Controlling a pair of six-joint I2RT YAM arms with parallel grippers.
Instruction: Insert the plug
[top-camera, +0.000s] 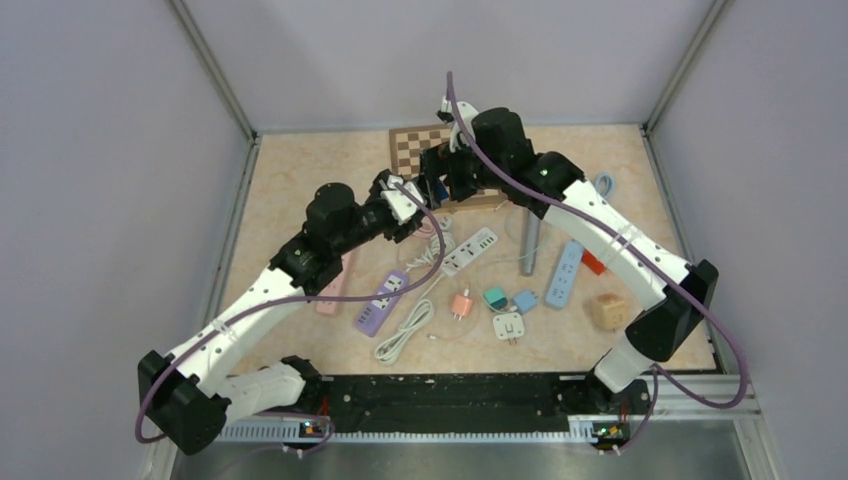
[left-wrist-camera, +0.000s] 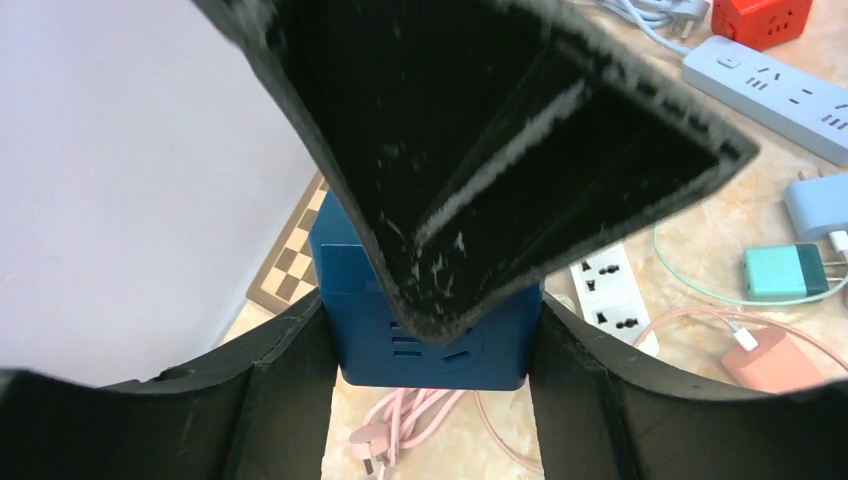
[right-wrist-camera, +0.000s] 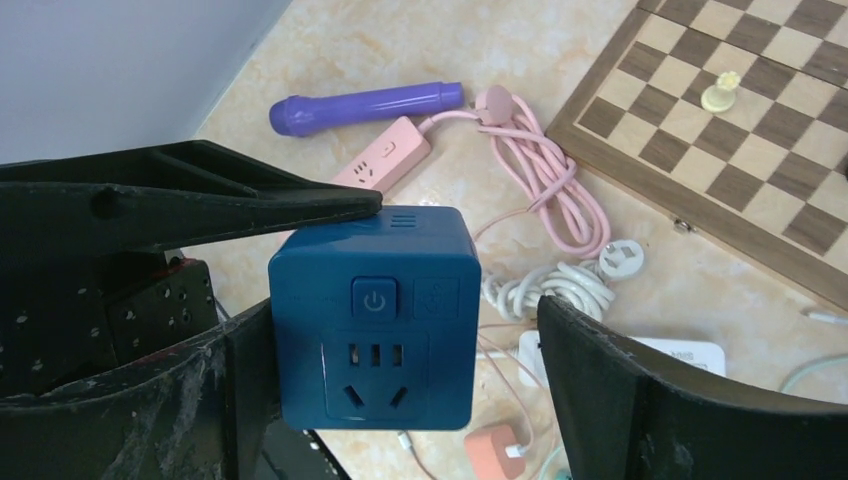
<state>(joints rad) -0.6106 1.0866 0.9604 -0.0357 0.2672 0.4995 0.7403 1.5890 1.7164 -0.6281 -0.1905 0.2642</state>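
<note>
A dark blue cube socket (right-wrist-camera: 375, 300) with a power button and a free outlet face hangs above the table. My left gripper (left-wrist-camera: 430, 340) is shut on it, with both fingers pressed to the cube's (left-wrist-camera: 350, 270) sides. My right gripper (right-wrist-camera: 400, 330) stands open around the same cube: its left finger lies against the cube's side and its right finger (right-wrist-camera: 640, 390) is well apart. From above, both grippers meet at the cube (top-camera: 441, 190) near the chessboard. A pink plug (left-wrist-camera: 362, 438) on a coiled pink cable lies on the table below, and neither gripper holds a plug.
A chessboard (top-camera: 415, 145) lies at the back. Purple (top-camera: 380, 300), white (top-camera: 470, 250), light blue (top-camera: 563, 273) and pink (top-camera: 335, 290) power strips lie mid-table. With them are several small chargers, a coiled white cable (top-camera: 405, 330), a red cube (top-camera: 592, 262) and a wooden cube (top-camera: 607, 310).
</note>
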